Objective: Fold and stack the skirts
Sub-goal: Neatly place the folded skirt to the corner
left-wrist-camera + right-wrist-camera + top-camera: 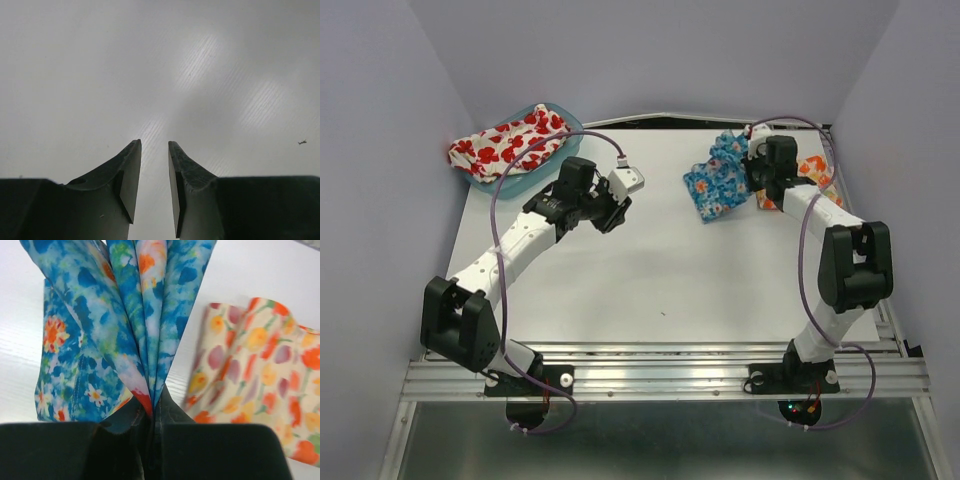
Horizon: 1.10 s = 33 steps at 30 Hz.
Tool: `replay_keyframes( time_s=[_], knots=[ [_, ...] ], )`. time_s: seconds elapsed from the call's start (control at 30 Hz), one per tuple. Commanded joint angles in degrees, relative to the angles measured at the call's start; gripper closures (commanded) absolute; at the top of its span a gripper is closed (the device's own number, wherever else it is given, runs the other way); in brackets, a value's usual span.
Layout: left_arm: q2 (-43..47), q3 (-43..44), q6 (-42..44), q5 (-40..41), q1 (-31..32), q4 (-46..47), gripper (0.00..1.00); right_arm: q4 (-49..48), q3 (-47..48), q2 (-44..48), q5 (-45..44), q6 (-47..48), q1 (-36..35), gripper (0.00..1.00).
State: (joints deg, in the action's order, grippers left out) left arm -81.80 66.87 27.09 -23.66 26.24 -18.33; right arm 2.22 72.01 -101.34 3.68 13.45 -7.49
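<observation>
The blue skirt lies crumpled at the back right of the table, and a bunched fold of it rises from my right gripper, which is shut on it. In the top view that gripper sits at the skirt's right edge. The orange-yellow skirt lies just right of it. The white skirt with red poppies drapes over the teal tub at the back left. My left gripper hovers over bare table, its jaws a little apart with nothing between them.
White walls close in the table on the left, back and right. A metal rail with both arm bases runs along the near edge. The left arm's purple cable loops above the table near the tub.
</observation>
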Motion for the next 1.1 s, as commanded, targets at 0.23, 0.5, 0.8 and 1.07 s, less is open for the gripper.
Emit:
replay_keyframes(
  time_s=[0.23, 0.5, 0.8, 1.07],
  knots=[
    [-0.11, 2.74, -0.02, -1.92, 0.13, -0.92, 0.61, 0.15, 6.03, 2.81, 1.50, 3.77, 6.34, 0.99],
    [-0.64, 3.53, 0.15, -2.27, 0.04, -1.54, 0.61, 2.44, 11.22, 2.81, 3.96, 2.98, 9.24, 0.99],
    [-1.26, 4.58, 0.42, -2.62, 0.13, -2.33, 0.61, 2.70, 14.30, 1.06, 5.63, 4.21, 11.62, 0.99],
    [-1.08, 3.97, 1.03, -2.36, 0.04, -2.94, 0.61, 4.02, 15.36, 1.14, 11.24, 3.16, 16.45, 0.99]
  ],
)
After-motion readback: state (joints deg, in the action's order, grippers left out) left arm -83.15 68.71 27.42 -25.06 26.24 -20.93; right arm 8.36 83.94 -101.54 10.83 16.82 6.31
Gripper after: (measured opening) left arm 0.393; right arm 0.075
